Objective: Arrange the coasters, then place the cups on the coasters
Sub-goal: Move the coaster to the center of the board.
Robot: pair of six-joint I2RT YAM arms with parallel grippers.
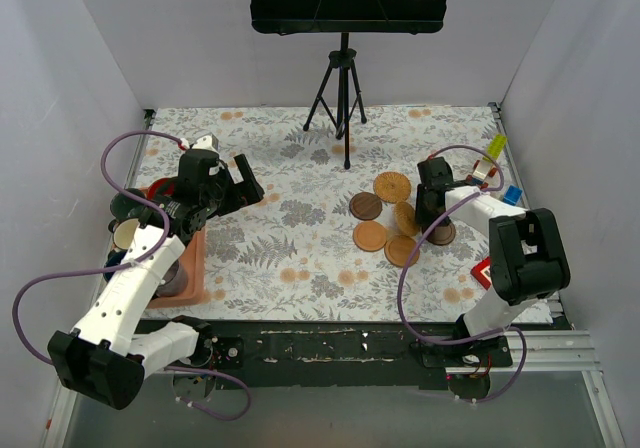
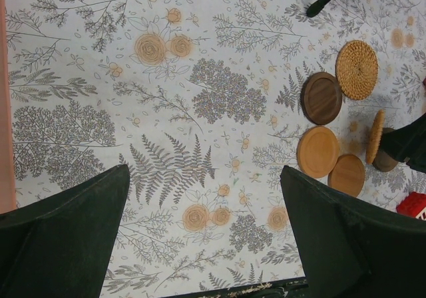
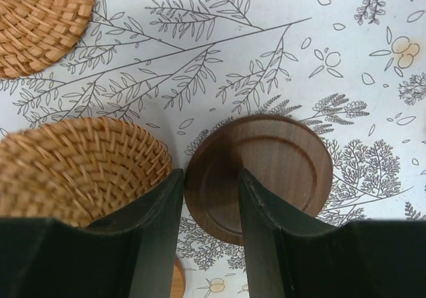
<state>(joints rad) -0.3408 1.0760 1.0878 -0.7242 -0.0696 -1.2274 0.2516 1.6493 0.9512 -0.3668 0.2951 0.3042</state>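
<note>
Right wrist: woven coaster point(image 3: 73, 168) beside smooth dark coaster point(image 3: 286, 171).

- Rattan coaster point(image 1: 392, 186), dark brown coaster point(image 1: 365, 206) and two wooden coasters point(image 1: 370, 235) lie flat, clustered right of centre.
- Second rattan coaster point(image 1: 407, 218) stands tilted on edge (second dark brown coaster point(image 3: 266, 171) lies flat beside it).
- Cups point(image 1: 127, 233) crowd the left edge.

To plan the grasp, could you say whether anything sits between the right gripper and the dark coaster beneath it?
Nothing visible does; the right gripper is directly over the dark coaster. A tilted woven coaster crowds one finger's outer side.
</note>
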